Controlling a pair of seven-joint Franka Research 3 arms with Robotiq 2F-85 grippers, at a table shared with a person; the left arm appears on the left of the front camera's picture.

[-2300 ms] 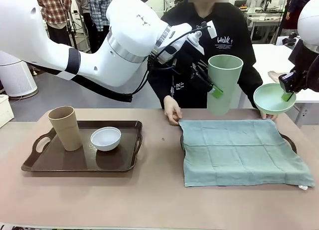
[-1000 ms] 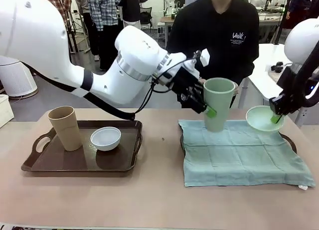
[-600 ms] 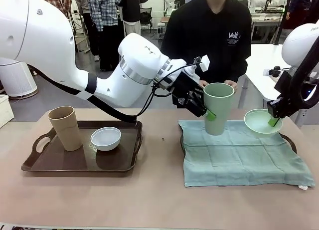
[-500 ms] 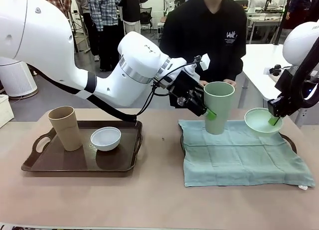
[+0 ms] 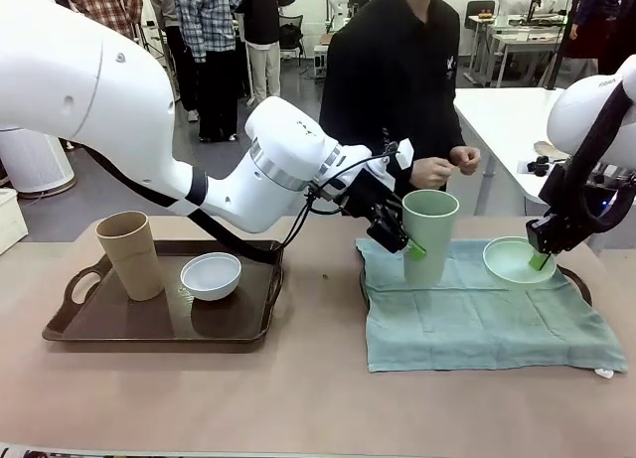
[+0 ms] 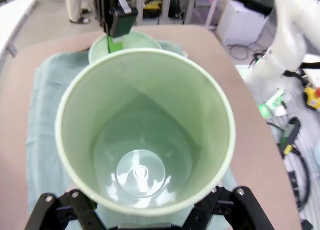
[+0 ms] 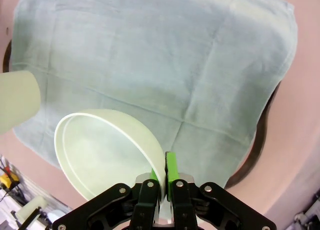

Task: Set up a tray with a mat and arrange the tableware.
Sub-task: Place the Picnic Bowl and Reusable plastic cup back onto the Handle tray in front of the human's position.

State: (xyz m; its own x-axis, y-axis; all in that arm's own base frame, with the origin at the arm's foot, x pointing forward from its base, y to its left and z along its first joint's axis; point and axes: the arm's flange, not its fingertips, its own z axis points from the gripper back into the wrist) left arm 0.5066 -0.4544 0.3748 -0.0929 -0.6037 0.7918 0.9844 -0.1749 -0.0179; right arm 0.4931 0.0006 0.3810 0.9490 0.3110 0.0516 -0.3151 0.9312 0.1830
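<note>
**Tan matte tabletop (image 5: 298, 398): green ware in both grips**

Busy lab behind, with white tables and standing people. Across the table, a person in a black top (image 5: 397, 80), hands raised together at the chest.

On the left, a dark brown plastic tray with handles (image 5: 70, 331). On it, a tall tan tapered cup (image 5: 129, 254), upright, and just beside it a small white round bowl (image 5: 211, 275), mouth up.

On the right, a grey-green cloth mat (image 5: 477, 324) draped over a second dark tray (image 5: 580, 284). Near the mat's far left edge, a tall pale green tapered cup (image 5: 431, 234), long axis vertical, mouth up, base just above the cloth.

Left gripper (image 5: 409, 244) spread wide around that cup's wall, clasping it. Right gripper (image 5: 538, 260) pressed together on the rim of a small pale green round bowl (image 5: 515, 260). Bowl tilted, mouth up and toward the robot's side, low over the mat's far right corner. Contact with the cloth unclear.
</note>
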